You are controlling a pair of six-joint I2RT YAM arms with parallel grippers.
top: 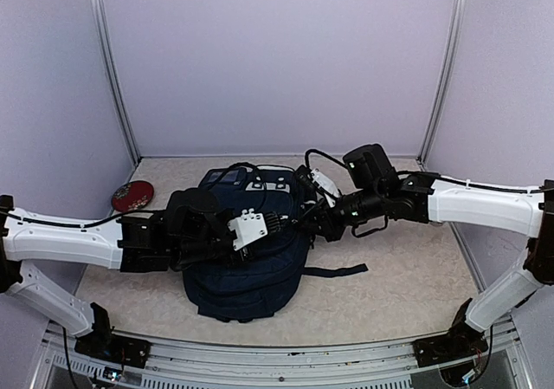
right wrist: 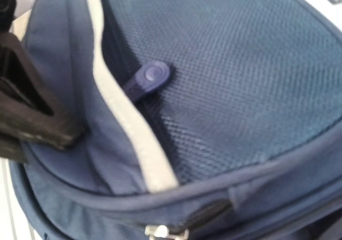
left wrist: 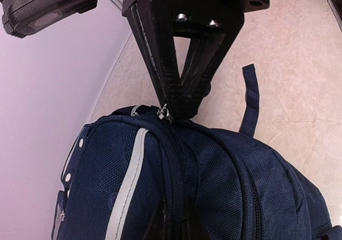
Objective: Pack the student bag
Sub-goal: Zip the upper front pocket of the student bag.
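Observation:
The student bag [top: 247, 272], a dark navy backpack with a thin white stripe [left wrist: 128, 181], lies flat in the middle of the table. My left gripper [top: 280, 223] reaches in from the left. It is shut on the fabric ridge along the bag's zip, its dark fingers [left wrist: 160, 221] pressed together either side of the seam. From the right, my right gripper [left wrist: 173, 110] comes down with its black fingers shut on the silver zip pull [left wrist: 163, 113] at the bag's top edge. The zip pull [right wrist: 165, 231] shows low in the right wrist view.
A red round object [top: 132, 196] lies at the back left by the wall. A loose black strap [top: 333, 272] trails from the bag's right side. White enclosure walls stand close on three sides. A navy rubber tab [right wrist: 147, 79] sits on the front pocket.

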